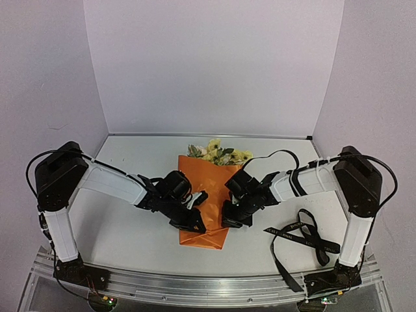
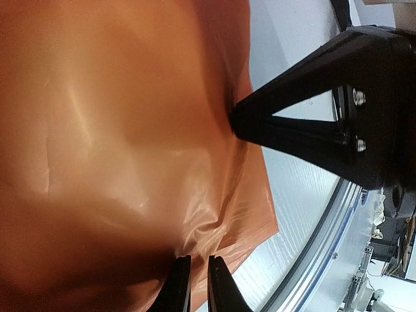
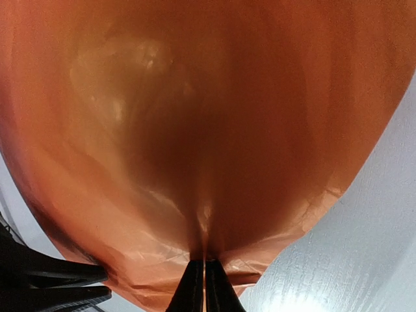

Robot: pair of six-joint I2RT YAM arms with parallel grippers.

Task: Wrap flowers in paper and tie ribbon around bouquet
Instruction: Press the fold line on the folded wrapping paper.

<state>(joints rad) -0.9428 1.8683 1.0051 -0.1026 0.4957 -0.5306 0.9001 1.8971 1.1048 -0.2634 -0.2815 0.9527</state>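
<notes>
The bouquet lies mid-table: the orange paper (image 1: 207, 188) is folded into a cone, with the pale yellow flowers (image 1: 218, 153) poking out of its far, wide end. My left gripper (image 1: 197, 224) is at the middle of the cone's near end. In the left wrist view its jaws (image 2: 198, 273) stand narrow, with a puckered fold of the paper (image 2: 117, 130) pinched between them. My right gripper (image 1: 231, 220) is at the near right edge. In the right wrist view it (image 3: 205, 276) is shut on a crease of the paper (image 3: 208, 117). The black ribbon (image 1: 305, 235) lies loose on the table, to the right.
The white table (image 1: 123, 227) ends in a metal rail (image 1: 195, 286) at the near edge. White walls close in the back and both sides. The right arm's black cable (image 1: 279, 155) arcs above its wrist. The ribbon loops close to the right arm's base.
</notes>
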